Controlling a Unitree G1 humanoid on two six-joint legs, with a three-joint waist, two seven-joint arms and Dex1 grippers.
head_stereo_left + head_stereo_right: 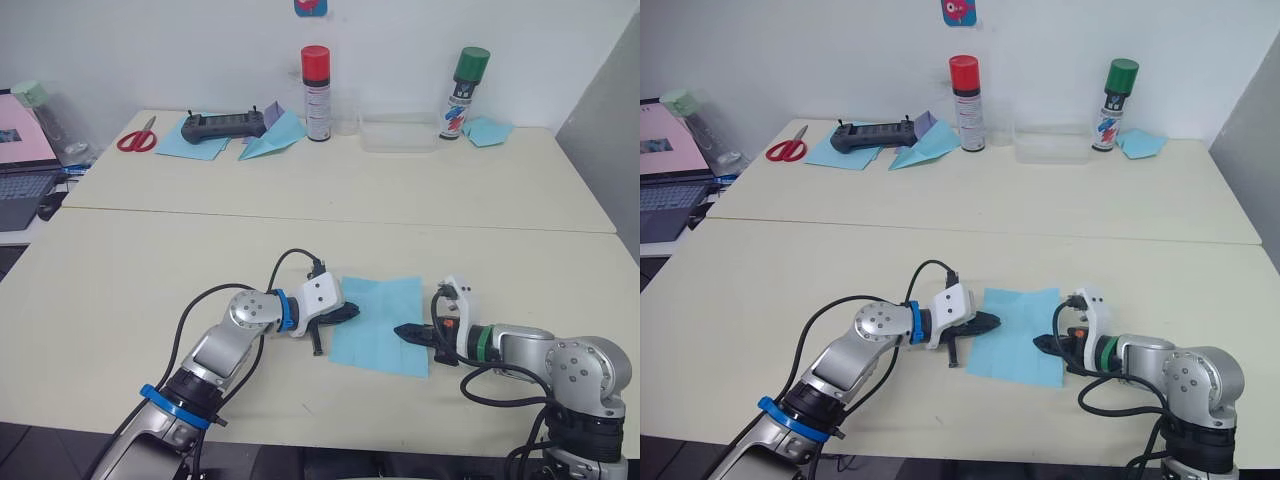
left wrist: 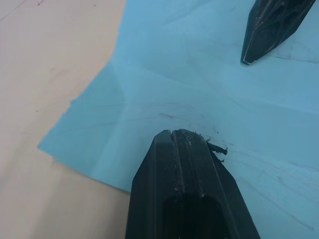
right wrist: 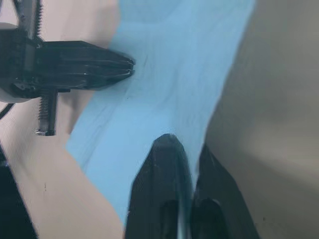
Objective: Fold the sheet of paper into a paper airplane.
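Observation:
The sheet of paper [image 1: 384, 312] lies flat and creased on the near table, a light-blue rectangle between my two grippers. My left gripper [image 1: 352, 311] is shut, its tip resting on the sheet's left edge with nothing between the fingers [image 2: 182, 149]. My right gripper [image 1: 402, 330] comes in from the right and is shut on the sheet's right edge, near its middle. In the right wrist view a thin strip of the paper [image 3: 174, 74] runs between the fingers [image 3: 162, 184]. No folded paper airplane made from this sheet is in view.
On the far table stand a red-capped spray can [image 1: 316, 90], a green-capped can [image 1: 465, 92] and a clear tray [image 1: 398, 133]. There too are a black controller [image 1: 225, 125], a wider blue paper plane [image 1: 272, 142], red scissors [image 1: 138, 137] and a blue scrap [image 1: 488, 130]. A laptop [image 1: 20, 175] sits far left.

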